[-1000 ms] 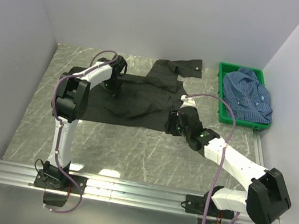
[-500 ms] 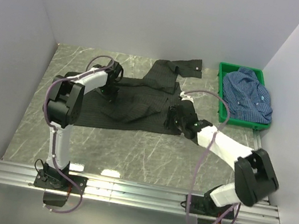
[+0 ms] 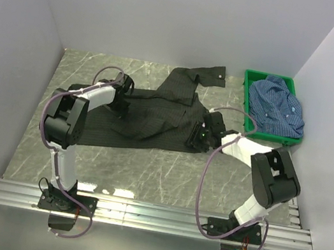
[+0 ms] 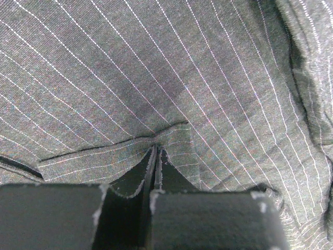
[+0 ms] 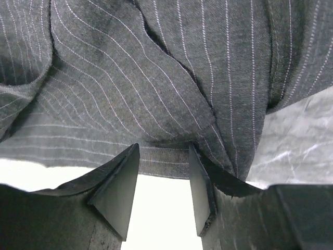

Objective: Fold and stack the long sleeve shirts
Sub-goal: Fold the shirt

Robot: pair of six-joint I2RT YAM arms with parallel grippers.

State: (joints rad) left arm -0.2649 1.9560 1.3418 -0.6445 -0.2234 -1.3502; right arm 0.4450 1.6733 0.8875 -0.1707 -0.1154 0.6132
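Black shirt (image 3: 156, 113) lies spread between both hands; the right arm has folded in closer since 1 second ago. Left hand (image 4: 156, 151) pinches a shirt fold; right hand (image 5: 164, 149) stands parted, hem across its tips. Bare surface (image 3: 146, 167) lies behind the right hand. Right of the right hand, a crate (image 3: 245, 110) holds the blue shirt (image 3: 280, 106).

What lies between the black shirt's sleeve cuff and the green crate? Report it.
Only bare marbled tabletop in the top external view; the black shirt's cuff and the green crate lie apart.

shirt: black pinstriped shirt (image 5: 156, 78), creased, hem crossing the fingertips
right gripper (image 5: 164, 152): 2 fingers apart
table (image 5: 296, 140): marbled, right
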